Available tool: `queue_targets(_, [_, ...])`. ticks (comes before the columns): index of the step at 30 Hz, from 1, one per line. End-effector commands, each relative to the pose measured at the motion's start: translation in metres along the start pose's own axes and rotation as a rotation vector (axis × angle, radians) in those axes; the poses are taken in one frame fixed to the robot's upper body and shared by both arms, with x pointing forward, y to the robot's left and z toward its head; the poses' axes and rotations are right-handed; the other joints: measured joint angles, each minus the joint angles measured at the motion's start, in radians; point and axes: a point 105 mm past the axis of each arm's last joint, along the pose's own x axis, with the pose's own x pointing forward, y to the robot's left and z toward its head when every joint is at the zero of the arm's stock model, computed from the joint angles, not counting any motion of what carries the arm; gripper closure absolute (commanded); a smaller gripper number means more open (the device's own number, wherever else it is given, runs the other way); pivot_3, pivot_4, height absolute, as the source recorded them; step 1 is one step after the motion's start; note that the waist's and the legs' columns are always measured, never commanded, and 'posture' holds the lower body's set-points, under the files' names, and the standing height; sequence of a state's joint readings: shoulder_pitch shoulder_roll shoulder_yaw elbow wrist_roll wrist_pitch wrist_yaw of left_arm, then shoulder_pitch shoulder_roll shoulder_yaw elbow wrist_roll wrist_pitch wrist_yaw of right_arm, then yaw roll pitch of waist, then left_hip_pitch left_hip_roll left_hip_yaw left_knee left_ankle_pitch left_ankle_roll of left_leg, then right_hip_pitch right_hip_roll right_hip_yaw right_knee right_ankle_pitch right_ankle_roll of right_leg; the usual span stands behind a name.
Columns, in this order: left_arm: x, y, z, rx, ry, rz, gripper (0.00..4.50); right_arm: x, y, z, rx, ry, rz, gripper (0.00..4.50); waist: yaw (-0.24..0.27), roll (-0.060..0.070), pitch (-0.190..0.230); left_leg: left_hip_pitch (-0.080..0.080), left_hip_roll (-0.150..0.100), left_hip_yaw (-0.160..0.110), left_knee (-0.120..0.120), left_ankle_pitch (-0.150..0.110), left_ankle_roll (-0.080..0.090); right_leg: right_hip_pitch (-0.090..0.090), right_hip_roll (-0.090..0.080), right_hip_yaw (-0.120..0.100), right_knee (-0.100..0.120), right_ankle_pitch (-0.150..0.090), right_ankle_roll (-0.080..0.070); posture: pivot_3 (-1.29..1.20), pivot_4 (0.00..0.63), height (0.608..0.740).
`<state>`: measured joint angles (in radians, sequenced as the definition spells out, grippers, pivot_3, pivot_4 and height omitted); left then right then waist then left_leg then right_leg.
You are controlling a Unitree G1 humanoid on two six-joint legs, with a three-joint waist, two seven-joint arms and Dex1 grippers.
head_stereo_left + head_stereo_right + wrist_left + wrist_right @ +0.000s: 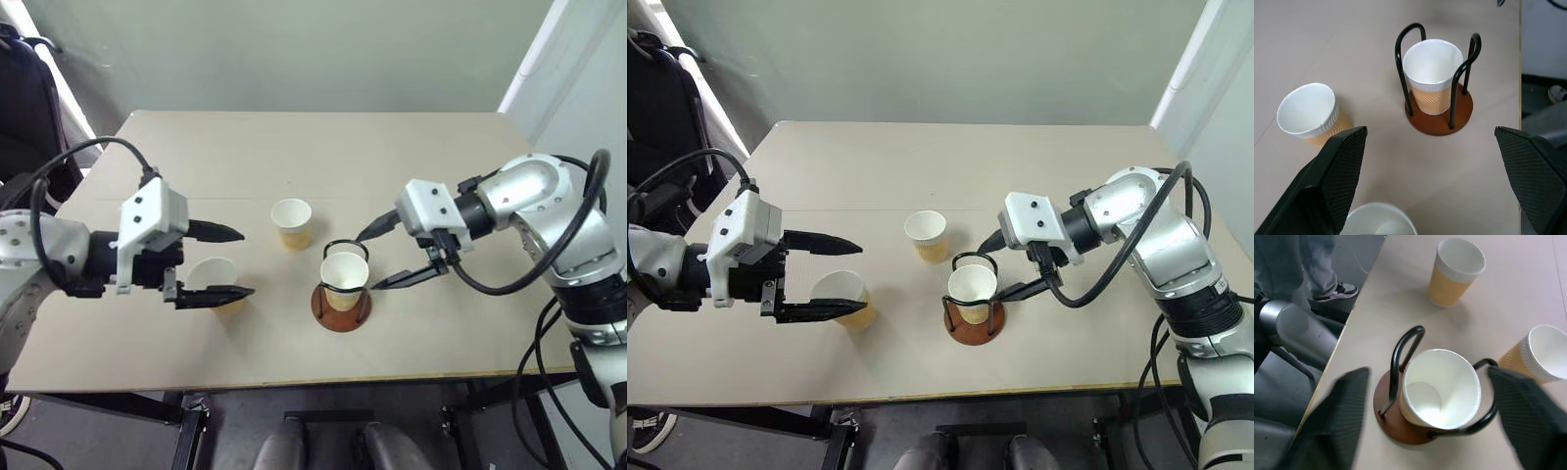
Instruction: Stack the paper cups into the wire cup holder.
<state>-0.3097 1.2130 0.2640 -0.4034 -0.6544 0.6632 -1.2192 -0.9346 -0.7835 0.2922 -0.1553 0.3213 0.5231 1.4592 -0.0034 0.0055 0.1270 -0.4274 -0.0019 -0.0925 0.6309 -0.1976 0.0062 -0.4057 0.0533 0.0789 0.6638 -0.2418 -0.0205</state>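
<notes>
Nearest the camera, the left tool [227,262] hung with its fingers spread wide and empty, bracketing one paper cup [217,280] at the wire holder's nine o'clock, apparently lined up for the next pick. One cup [345,277] sat upright inside the wire cup holder [341,305], resting on its brown base, so a first cup seemed delivered. At the holder's three o'clock, the right tool [377,256] straddled that cup's rim, fingers apart and clear of it, gripping nothing. A third cup [292,221] stood on the worktop [313,147] at the holder's eleven o'clock. Both forearms reached inward, tools tilted downward.
</notes>
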Motion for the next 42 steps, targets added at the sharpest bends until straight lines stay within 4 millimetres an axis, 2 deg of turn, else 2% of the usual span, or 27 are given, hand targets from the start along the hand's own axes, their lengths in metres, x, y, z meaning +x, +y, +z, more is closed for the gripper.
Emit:
queue_targets(1, [-0.010,0.001,-0.018,0.019,0.131,-0.001,0.00,-0.071,-0.015,0.010,0.120,-0.183,-0.209,0.05,0.004,0.000,0.000,0.000,0.000,0.000,0.000,0.000,0.000,0.000,0.000,0.000,0.000,0.000,0.000,0.00,0.150,0.740])
queue_targets(4, [-0.017,0.000,-0.037,0.011,0.224,-0.003,0.00,-0.123,0.007,0.017,0.248,-0.392,-0.219,0.05,0.014,-0.001,0.000,-0.003,-0.001,0.000,0.000,-0.001,0.000,-0.002,0.000,0.001,-0.002,0.000,0.000,0.00,0.150,0.740])
queue_targets(7, [-0.021,0.001,-0.050,0.016,0.289,0.001,0.00,-0.146,0.022,0.009,0.319,-0.419,-0.294,0.05,0.016,-0.004,-0.001,-0.004,0.000,0.000,0.000,-0.003,-0.003,-0.002,0.000,0.000,-0.002,-0.004,-0.001,0.00,0.150,0.740])
queue_targets(12, [-0.013,0.001,-0.060,0.032,0.325,-0.025,0.00,-0.145,0.028,0.003,0.338,-0.406,-0.361,0.05,0.000,-0.002,0.000,0.000,0.001,0.000,-0.001,-0.005,-0.006,0.000,0.002,0.001,0.000,-0.004,-0.002,0.00,0.150,0.740])
queue_targets(16, [-0.008,-0.002,-0.082,0.038,0.439,-0.055,0.00,-0.141,0.031,0.004,0.334,-0.398,-0.369,0.05,-0.003,-0.002,0.000,0.002,0.003,-0.001,-0.001,-0.005,-0.006,0.001,0.004,0.001,0.002,-0.004,-0.002,0.00,0.150,0.740])
queue_targets(19, [-0.007,0.005,-0.092,0.064,0.485,-0.017,0.65,-0.141,0.032,0.004,0.335,-0.381,-0.389,0.00,-0.001,-0.002,0.000,0.002,0.003,-0.001,0.000,-0.005,-0.006,0.001,0.004,0.001,0.001,-0.004,-0.002,0.00,0.150,0.740])
queue_targets(21, [-0.005,0.008,-0.095,0.079,0.494,-0.012,1.37,-0.143,0.033,0.005,0.336,-0.377,-0.402,0.00,0.000,-0.002,0.000,0.002,0.003,-0.001,0.001,-0.005,-0.005,0.001,0.004,0.001,0.001,-0.003,-0.002,0.00,0.150,0.740])
queue_targets(22, [-0.003,0.008,-0.093,0.083,0.484,-0.019,1.65,-0.143,0.034,0.004,0.336,-0.372,-0.407,0.00,0.000,-0.002,0.000,0.001,0.003,-0.001,0.001,-0.005,-0.005,0.001,0.004,0.001,0.001,-0.003,-0.002,0.00,0.150,0.740])
queue_targets(29, [0.006,0.007,-0.080,0.098,0.424,-0.056,4.37,-0.145,0.038,0.002,0.344,-0.347,-0.438,0.00,0.004,-0.002,0.000,-0.001,0.003,-0.001,0.001,-0.006,-0.004,0.000,0.004,0.001,0.000,-0.003,-0.001,0.00,0.150,0.740])
queue_targets(33, [0.005,0.004,-0.061,0.042,0.309,-0.095,4.46,-0.147,0.039,-0.001,0.348,-0.327,-0.460,0.00,0.004,-0.002,0.000,-0.001,0.003,-0.001,0.001,-0.006,-0.004,0.000,0.004,0.001,0.000,-0.003,0.000,0.00,0.150,0.740])
queue_targets(38, [-0.003,0.017,-0.011,0.047,0.101,-0.095,4.46,-0.151,0.037,0.001,0.337,-0.318,-0.484,0.00,0.007,-0.002,0.000,-0.001,0.003,-0.002,0.002,-0.006,-0.004,0.001,0.004,0.001,0.000,-0.002,0.001,0.00,0.150,0.740])
queue_targets(42, [0.002,0.028,0.029,0.126,-0.043,-0.125,4.46,-0.152,0.036,0.002,0.322,-0.316,-0.500,0.00,0.010,-0.001,0.000,-0.001,0.002,-0.002,0.005,-0.006,-0.003,0.003,0.004,0.001,0.000,-0.001,0.002,0.00,0.150,0.740])
